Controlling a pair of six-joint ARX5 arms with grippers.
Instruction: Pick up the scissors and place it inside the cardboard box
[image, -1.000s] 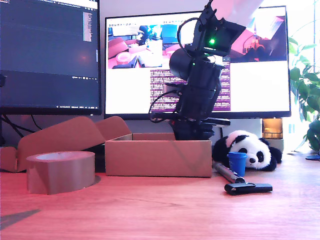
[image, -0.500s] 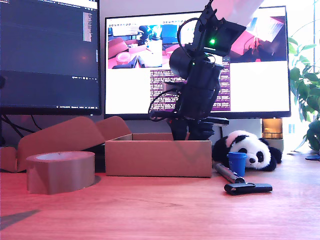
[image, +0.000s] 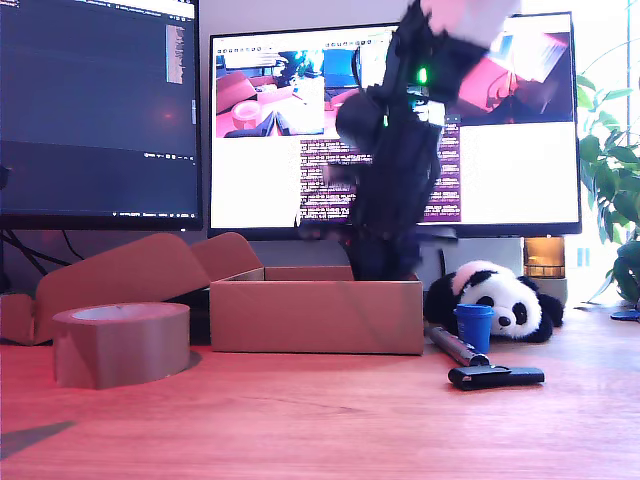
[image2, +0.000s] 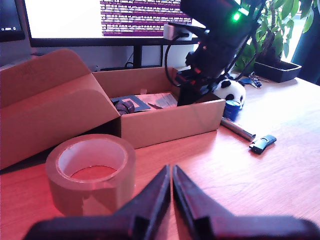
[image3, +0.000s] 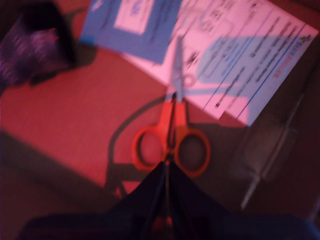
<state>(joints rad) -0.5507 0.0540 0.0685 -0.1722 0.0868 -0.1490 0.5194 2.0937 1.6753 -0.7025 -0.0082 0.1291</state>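
My second gripper (image3: 167, 167) has its jaws pressed together, with the scissors (image3: 172, 132) right at the tips on the floor of the cardboard box (image: 315, 315); whether I'm pinching them, I cannot tell. They look light, stiff and slick, so the junction between the orange loops seems the best hold. Beyond the blades lie printed paper sheets (image3: 235, 55). My first gripper (image2: 171, 185) is closed and empty, the tape roll (image2: 92, 175) just ahead of it.
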